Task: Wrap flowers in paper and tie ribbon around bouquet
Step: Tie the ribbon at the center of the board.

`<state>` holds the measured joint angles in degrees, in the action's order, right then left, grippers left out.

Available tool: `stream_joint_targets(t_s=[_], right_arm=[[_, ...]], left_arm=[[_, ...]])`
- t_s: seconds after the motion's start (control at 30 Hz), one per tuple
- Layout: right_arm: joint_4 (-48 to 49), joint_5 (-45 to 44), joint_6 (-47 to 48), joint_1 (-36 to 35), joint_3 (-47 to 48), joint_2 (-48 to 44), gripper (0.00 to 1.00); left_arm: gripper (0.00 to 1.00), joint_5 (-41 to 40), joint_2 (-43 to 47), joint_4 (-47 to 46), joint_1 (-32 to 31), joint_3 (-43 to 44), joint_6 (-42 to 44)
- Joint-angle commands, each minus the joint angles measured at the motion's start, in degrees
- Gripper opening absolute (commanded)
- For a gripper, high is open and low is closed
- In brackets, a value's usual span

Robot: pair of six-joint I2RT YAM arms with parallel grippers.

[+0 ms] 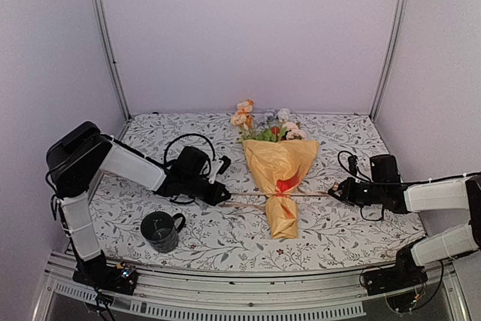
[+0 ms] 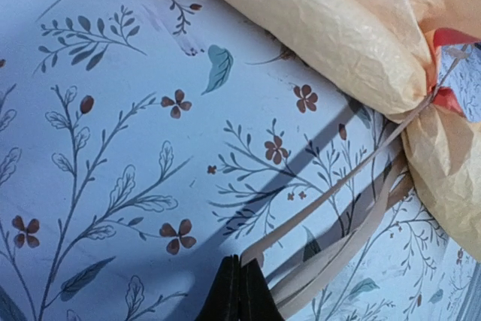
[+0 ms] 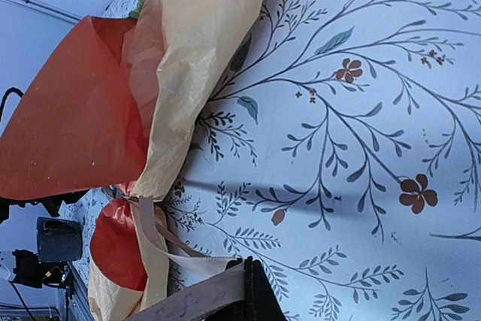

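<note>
The bouquet (image 1: 279,171) lies mid-table, a mustard-yellow paper (image 2: 338,28) cone with its orange-red inner side (image 3: 68,133) showing. The flowers (image 1: 263,122) poke out of its far, wide end. The tan ribbon (image 1: 248,201) circles the cone's narrow waist and stretches out to both sides. My left gripper (image 1: 224,197) sits left of the waist, shut on one ribbon (image 2: 338,186) end, which comes out beside its closed tips (image 2: 240,268). On the right of the waist my right gripper (image 1: 334,192) is shut on the other ribbon (image 3: 188,261) end.
A dark mug (image 1: 160,231) stands near the front edge, left of the bouquet and below my left arm. The leafy printed tablecloth (image 1: 346,140) covers the table. Black cables (image 1: 184,140) loop behind my left wrist.
</note>
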<state>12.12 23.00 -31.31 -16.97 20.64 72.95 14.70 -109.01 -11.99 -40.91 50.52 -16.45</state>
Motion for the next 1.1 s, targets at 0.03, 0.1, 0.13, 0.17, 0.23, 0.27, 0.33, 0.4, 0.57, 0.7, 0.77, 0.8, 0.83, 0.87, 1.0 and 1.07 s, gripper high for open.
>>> stream_joint_targets(t_s=[0.03, 0.1, 0.13, 0.17, 0.23, 0.27, 0.33, 0.4, 0.57, 0.7, 0.77, 0.8, 0.83, 0.87, 1.0, 1.07], right_arm=[[0.7, 2.1, -2.1, 6.8, -3.3, -1.5, 0.0], [0.7, 2.5, -2.4, 7.8, -3.1, -0.5, 0.0], [0.8, 2.8, -2.8, 8.4, -3.0, 0.1, 0.0], [0.9, 3.2, -3.2, 9.0, -3.0, 0.8, 0.0], [1.0, 4.2, -3.7, 9.6, -2.9, 1.6, 0.0], [0.9, 4.1, -3.9, 9.7, -2.8, 1.7, 0.0], [0.6, 3.8, -4.4, 9.8, -2.7, 1.7, 0.0], [0.2, 3.9, -4.3, 9.8, -2.4, 1.8, 0.0], [-1.6, 4.3, -3.4, 9.8, -1.6, 2.3, 0.0], [-4.1, 9.6, -2.2, 8.6, 1.5, 3.5, 0.0], [-9.8, 7.0, -0.8, 3.9, 5.1, 3.2, 0.0], [-12.2, 5.6, 0.4, 1.7, 6.3, 2.9, 0.0], [-13.7, 4.9, 1.0, -0.4, 7.0, 2.5, 0.0], [-14.7, 4.8, 0.8, -0.9, 7.0, 1.9, 0.0], [-19.3, 3.7, -1.7, -4.1, 6.4, -1.7, 0.0], [-23.1, 3.4, -2.3, -6.3, 6.9, -3.1, 0.0]], left_arm=[[0.0, -5.9, 1.3, 3.5, 3.1, -4.0, -3.2], [0.0, -6.6, 1.7, 3.6, 3.2, -4.3, -3.2], [0.0, -7.3, 2.0, 3.9, 3.2, -4.4, -3.2], [0.0, -8.0, 2.4, 4.2, 3.3, -4.7, -3.1], [0.0, -9.1, 3.5, 4.3, 3.5, -5.4, -3.1], [0.0, -9.3, 3.9, 4.3, 3.6, -5.8, -3.0], [0.0, -9.5, 4.6, 4.2, 3.6, -6.3, -2.7], [0.0, -9.9, 5.1, 4.2, 3.6, -6.8, -2.4], [0.0, -10.0, 8.1, 3.6, 2.8, -7.5, -1.6], [0.0, -9.5, 11.7, 4.3, -0.9, -6.5, 1.3], [0.0, -9.1, 13.8, 4.9, -4.3, -5.6, 3.0], [0.0, -8.7, 14.9, 5.2, -5.8, -5.2, 3.7], [0.0, -8.2, 16.1, 5.6, -7.5, -4.9, 4.1], [0.0, -7.8, 17.3, 5.9, -9.0, -4.7, 4.3], [0.0, -7.0, 22.1, 9.9, -14.9, -2.9, 5.7], [0.0, -7.1, 24.1, 13.1, -18.2, -1.4, 7.5]])
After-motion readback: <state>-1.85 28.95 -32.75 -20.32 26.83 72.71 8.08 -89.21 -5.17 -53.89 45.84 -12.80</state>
